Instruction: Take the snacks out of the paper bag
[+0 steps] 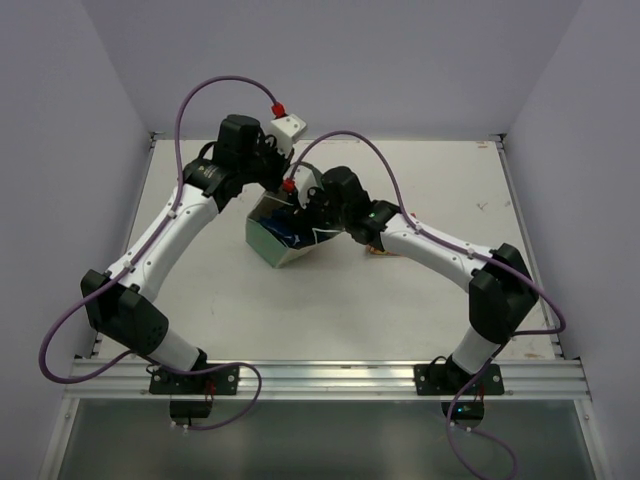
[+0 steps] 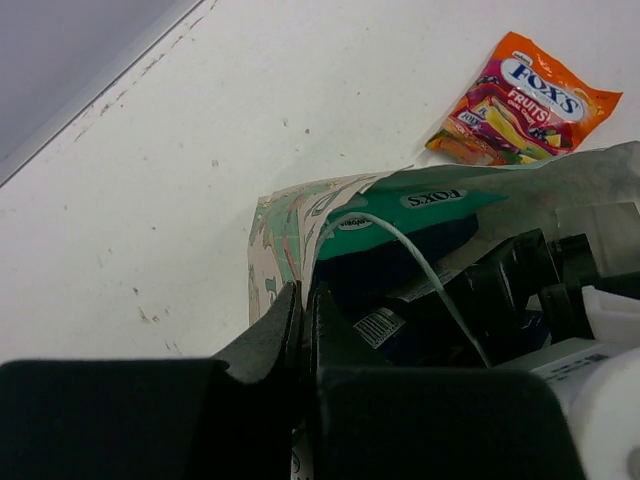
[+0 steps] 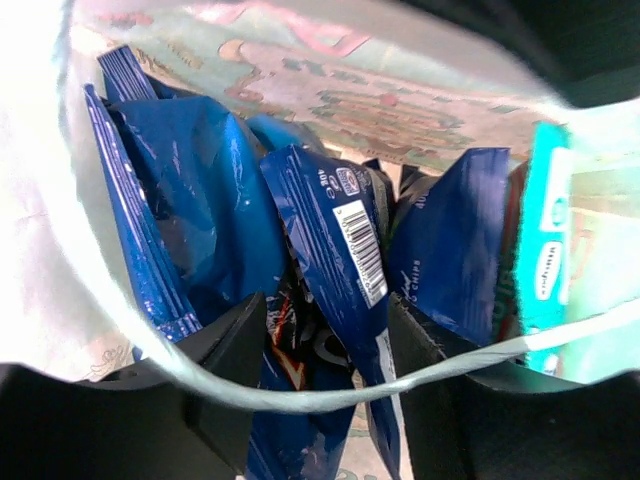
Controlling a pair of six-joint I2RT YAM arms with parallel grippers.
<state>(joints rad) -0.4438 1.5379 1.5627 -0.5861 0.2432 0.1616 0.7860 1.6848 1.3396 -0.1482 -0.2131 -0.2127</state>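
Observation:
The mint green paper bag (image 1: 272,240) lies tilted at mid-table, mouth toward the arms. My left gripper (image 2: 303,300) is shut on the bag's rim (image 2: 275,250); in the top view it (image 1: 272,188) is at the bag's far edge. My right gripper (image 3: 325,340) is open inside the bag's mouth (image 1: 308,215). Between its fingers (image 3: 232,345) hangs a blue packet with a barcode (image 3: 345,240), among other blue packets (image 3: 190,200). A teal-green packet (image 3: 545,255) stands at the right wall and also shows in the left wrist view (image 2: 410,225). An orange packet (image 2: 525,100) lies on the table outside the bag.
The bag's cord handle (image 3: 300,395) runs across in front of my right fingers. The orange packet is partly hidden under the right arm in the top view (image 1: 380,252). The white table (image 1: 420,180) has raised edges and grey walls around it.

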